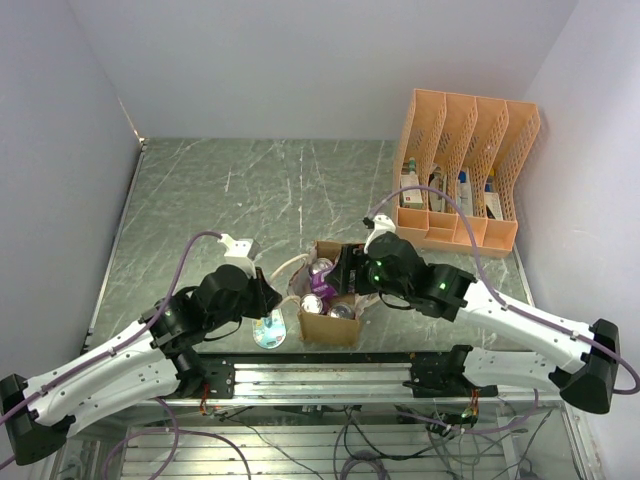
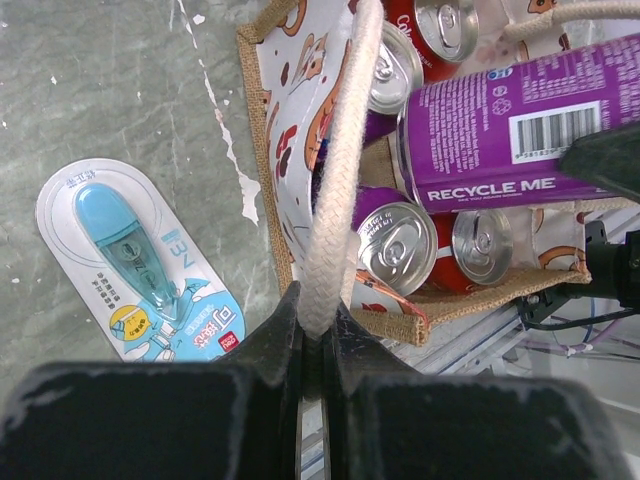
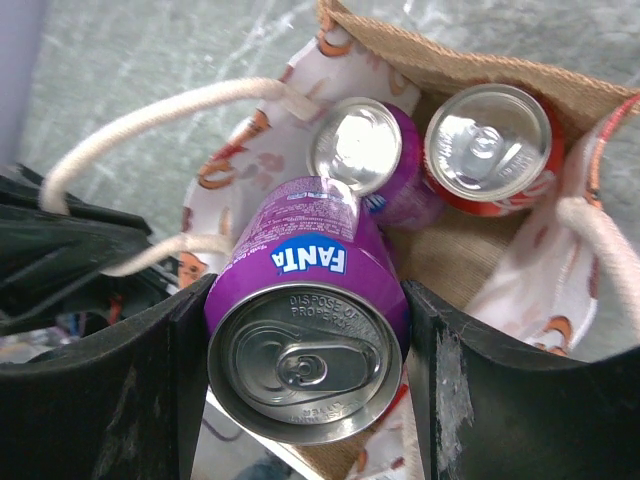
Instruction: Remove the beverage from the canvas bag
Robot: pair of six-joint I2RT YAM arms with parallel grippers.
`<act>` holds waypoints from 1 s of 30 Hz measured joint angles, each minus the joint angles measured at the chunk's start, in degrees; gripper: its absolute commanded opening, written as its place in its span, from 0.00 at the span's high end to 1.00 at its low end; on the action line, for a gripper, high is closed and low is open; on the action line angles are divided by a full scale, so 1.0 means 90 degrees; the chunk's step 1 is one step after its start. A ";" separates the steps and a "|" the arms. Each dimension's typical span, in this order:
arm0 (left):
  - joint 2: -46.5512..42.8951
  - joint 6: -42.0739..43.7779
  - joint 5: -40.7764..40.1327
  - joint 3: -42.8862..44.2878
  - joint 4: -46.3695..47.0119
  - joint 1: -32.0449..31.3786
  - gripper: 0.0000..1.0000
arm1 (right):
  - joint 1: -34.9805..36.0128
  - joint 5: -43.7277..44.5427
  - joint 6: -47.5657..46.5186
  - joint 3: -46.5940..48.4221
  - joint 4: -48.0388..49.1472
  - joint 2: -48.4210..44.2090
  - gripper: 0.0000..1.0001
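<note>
The tan canvas bag (image 1: 318,327) stands open at the near table edge, with several drink cans inside. My right gripper (image 1: 340,276) is over the bag and shut on a purple Fanta can (image 3: 305,330), which is tilted and raised above the other cans. In the right wrist view the can fills the gap between both fingers (image 3: 470,400). A second purple can (image 3: 365,150) and a red can (image 3: 490,145) stand upright below it. My left gripper (image 2: 320,330) is shut on the bag's cream rope handle (image 2: 340,170) at the bag's left side. The held can also shows in the left wrist view (image 2: 500,130).
A blue correction-tape blister pack (image 1: 268,330) lies on the table left of the bag and also shows in the left wrist view (image 2: 135,260). An orange perforated file organizer (image 1: 460,170) with small items stands at the back right. The metal rail of the table's front edge (image 1: 330,372) runs just in front of the bag.
</note>
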 measured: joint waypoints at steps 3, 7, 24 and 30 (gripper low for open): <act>-0.0036 -0.0034 0.0002 -0.0017 -0.0010 0.0000 0.93 | -0.0015 -0.0146 0.0209 -0.0236 0.0554 -0.0189 1.00; -0.0051 -0.0070 0.0002 -0.0041 -0.0005 0.0000 0.93 | -0.0005 -0.0444 0.0612 -0.0627 0.1435 -0.0515 1.00; 0.0039 -0.0090 0.0010 -0.0063 0.0000 0.0000 0.93 | -0.0012 0.0546 0.1185 -0.1212 0.3157 -0.1894 1.00; 0.0039 -0.0087 0.0007 -0.0063 -0.0002 0.0000 0.93 | -0.0012 0.1600 0.0483 -0.0243 0.2001 -0.1948 1.00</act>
